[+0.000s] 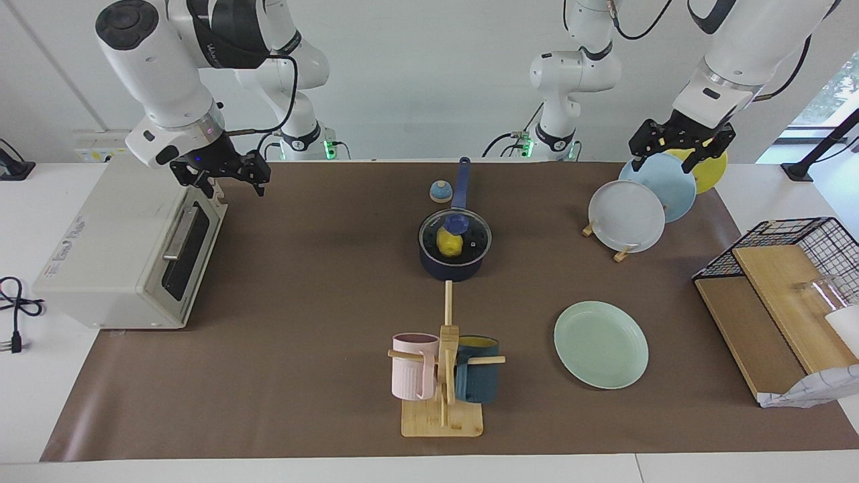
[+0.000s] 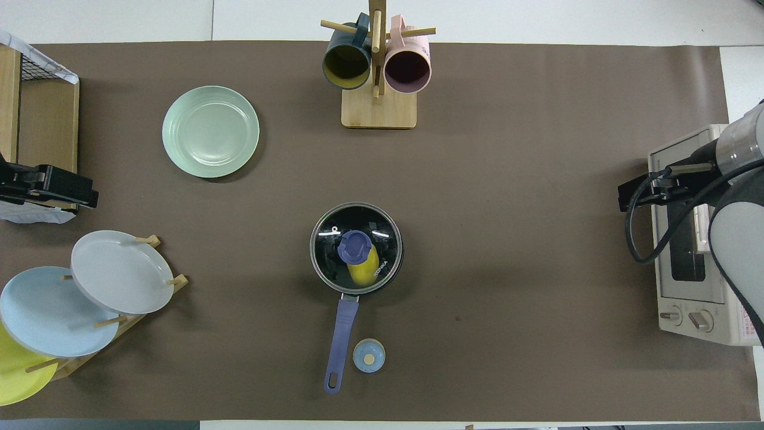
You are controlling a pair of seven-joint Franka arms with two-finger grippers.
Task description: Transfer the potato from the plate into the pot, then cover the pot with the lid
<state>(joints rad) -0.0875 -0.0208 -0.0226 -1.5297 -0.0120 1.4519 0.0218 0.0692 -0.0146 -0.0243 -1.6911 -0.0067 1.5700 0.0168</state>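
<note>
The dark blue pot point(image 1: 453, 270) stands mid-table, its long handle point(image 2: 343, 334) pointing toward the robots. The glass lid point(image 1: 473, 238) with a blue knob sits on the pot and also shows in the overhead view point(image 2: 382, 239). The yellow potato point(image 1: 449, 245) lies inside the pot, seen through the lid point(image 2: 361, 272). The mint-green plate point(image 1: 600, 343) lies empty, farther from the robots, toward the left arm's end point(image 2: 210, 131). My left gripper point(image 1: 664, 161) is open and empty, raised near the plate rack. My right gripper point(image 1: 221, 181) is open and empty over the toaster oven.
A small blue-and-tan bell point(image 1: 440, 192) sits beside the pot handle. A wooden mug rack point(image 1: 443, 402) with a pink and a teal mug stands farther out. A plate rack point(image 1: 627, 216) holds grey-white, light blue and yellow plates. A toaster oven point(image 1: 127, 248) and a wire basket point(image 1: 785, 282) sit at the table's ends.
</note>
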